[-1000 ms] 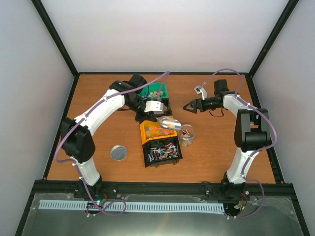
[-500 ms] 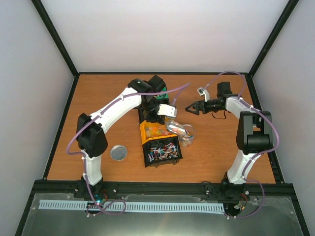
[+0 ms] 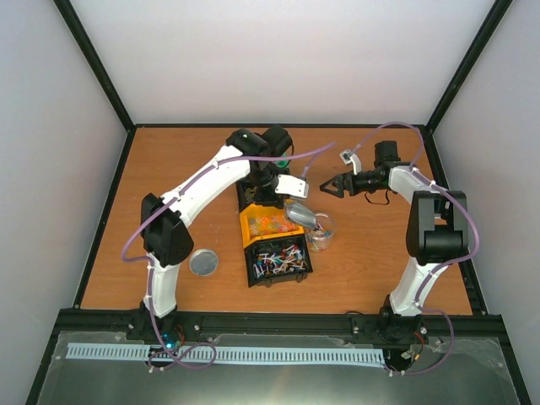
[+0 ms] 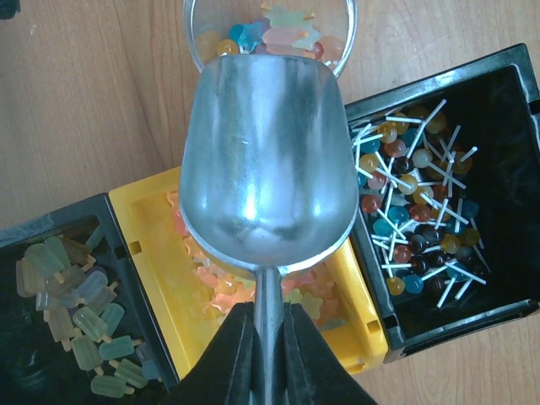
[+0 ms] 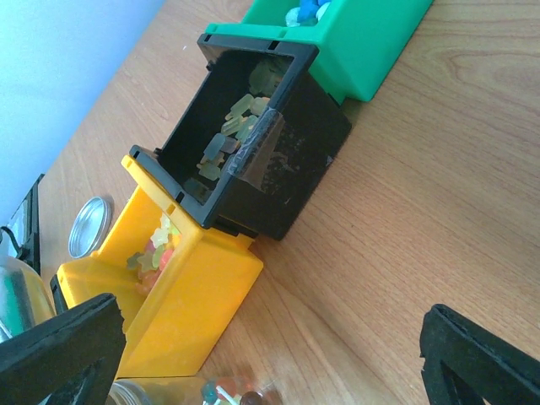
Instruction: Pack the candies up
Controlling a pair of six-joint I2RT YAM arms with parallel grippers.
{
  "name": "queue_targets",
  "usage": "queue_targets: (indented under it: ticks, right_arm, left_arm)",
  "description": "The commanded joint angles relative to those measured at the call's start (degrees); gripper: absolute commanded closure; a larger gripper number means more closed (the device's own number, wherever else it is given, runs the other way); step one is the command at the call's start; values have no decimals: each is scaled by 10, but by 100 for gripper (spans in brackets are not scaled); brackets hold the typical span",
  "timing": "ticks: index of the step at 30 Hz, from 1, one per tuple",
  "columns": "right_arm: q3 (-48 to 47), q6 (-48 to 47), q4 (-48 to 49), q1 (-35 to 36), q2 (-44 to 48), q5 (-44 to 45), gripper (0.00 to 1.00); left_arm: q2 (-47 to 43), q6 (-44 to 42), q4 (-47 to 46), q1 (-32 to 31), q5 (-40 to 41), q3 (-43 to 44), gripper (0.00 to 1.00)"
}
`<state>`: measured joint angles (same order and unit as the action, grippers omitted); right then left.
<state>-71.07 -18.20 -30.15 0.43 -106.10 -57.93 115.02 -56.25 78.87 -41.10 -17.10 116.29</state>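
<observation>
Left arm swings in over the bin row compared with a second ago: elbow now nearer centre, scoop (image 3: 302, 216) tips steeper, mouth down at the jar (image 3: 321, 232). Right arm barely shifts.

Left gripper (image 4: 268, 325) is clamped tight on the scoop handle, fingers pinching the thin stem. In the left wrist view the scoop bowl looks empty, bare metal, its lip right at the jar rim at 12 o'clock of that view. Candies (image 4: 278, 38) already sit in the jar, mixed colours; fill level is hard to tell.

Right gripper (image 3: 325, 187) has its jaws wide apart and holds nothing, hovering at about 12 o'clock of the jar, near it but apart.

- Yellow bin (image 3: 263, 224), at 9 o'clock of the jar, holds soft star-like sweets.
- Lollipop bin (image 3: 277, 260), at 8 o'clock of the jar, is well stocked.
- Black bin (image 5: 287, 169) with pale popsicle gummies and the green bin (image 5: 371, 42) lie farther off, at 10 to 11 o'clock.
- Round lid (image 3: 203, 262) lies flat on the table at 9 o'clock of the lollipop bin, well apart from the jar.

Progress, as a judgement: mid-task. One scoop load seems just dumped, and the jar is partly filled. More scoops are likely needed, and the lid is not yet on.
</observation>
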Motion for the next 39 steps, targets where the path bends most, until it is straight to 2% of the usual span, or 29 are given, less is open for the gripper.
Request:
queue_targets:
  ticks: [1, 5, 8, 10, 18, 25, 28, 32, 39]
  right_arm:
    - [-3, 10, 16, -3, 2, -12, 6]
    - [-10, 40, 42, 3, -2, 1, 8]
    - [-27, 56, 46, 18, -9, 28, 10]
    - [-43, 73, 46, 31, -17, 46, 11]
    - [-112, 114, 50, 96, -58, 110, 14]
    - [-174, 131, 55, 154, -112, 157, 15]
    - [-194, 117, 52, 176, -131, 167, 15]
    - [-224, 105, 40, 190, -163, 179, 15]
    - [-228, 76, 27, 212, -181, 177, 20]
  left_arm:
    - [-7, 5, 30, -6, 7, 31, 99]
    - [-12, 33, 26, 15, -28, 45, 99]
    - [12, 56, 53, 67, -79, 107, 99]
    - [31, 58, 72, 97, -83, 146, 99]
    - [54, 48, 69, 208, -29, 199, 99]
    - [81, 37, 30, 270, 84, 199, 99]
    - [102, 10, 29, 279, 153, 198, 99]
    - [128, -15, 28, 282, 204, 202, 99]
    - [161, -19, 26, 282, 214, 241, 99]
